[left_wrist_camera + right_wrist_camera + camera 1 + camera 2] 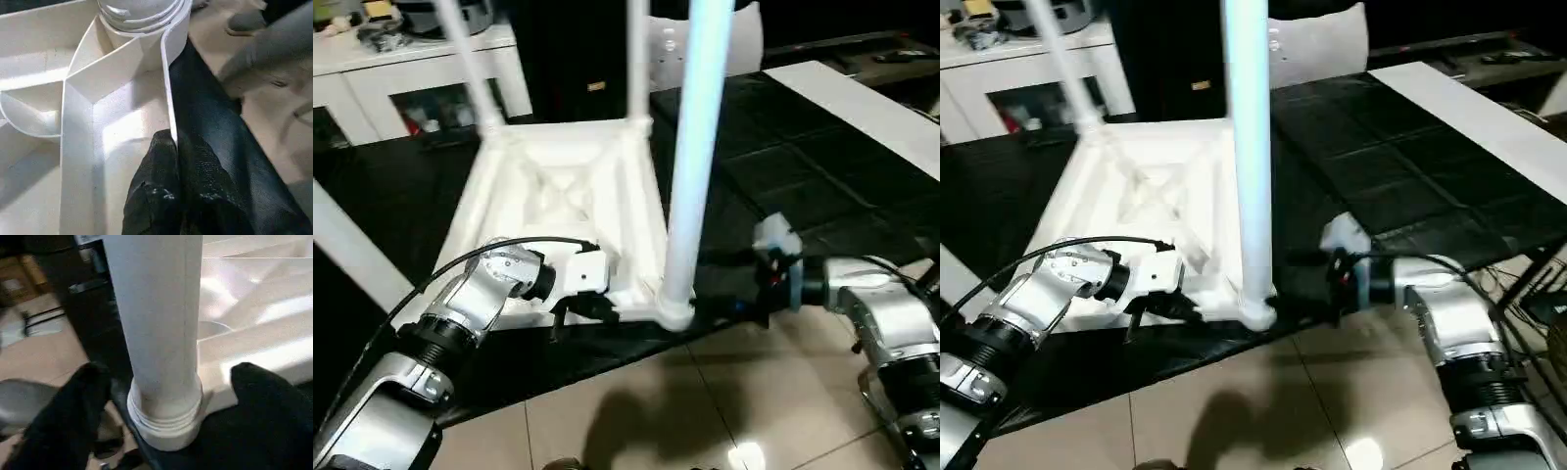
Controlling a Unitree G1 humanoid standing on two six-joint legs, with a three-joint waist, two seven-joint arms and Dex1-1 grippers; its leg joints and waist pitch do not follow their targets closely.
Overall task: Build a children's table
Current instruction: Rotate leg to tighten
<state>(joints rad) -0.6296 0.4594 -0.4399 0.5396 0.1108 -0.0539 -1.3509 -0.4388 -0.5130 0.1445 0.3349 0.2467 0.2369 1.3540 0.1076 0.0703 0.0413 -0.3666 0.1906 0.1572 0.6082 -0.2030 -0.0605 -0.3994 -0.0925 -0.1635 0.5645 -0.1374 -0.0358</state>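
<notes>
White leg (161, 333) unheld between spread right gripper (161, 396), left gripper (173, 196) pinching tabletop rim (168, 88): could wobble if half-threaded.

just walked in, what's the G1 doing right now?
It's putting legs on an upside-down white table top lying on a black mat. The left gripper is shut on the top's near rim, steadying it. The right gripper has its jaws open either side of the near leg, which stands in its corner socket. Two more legs stand at the far corners.
</notes>
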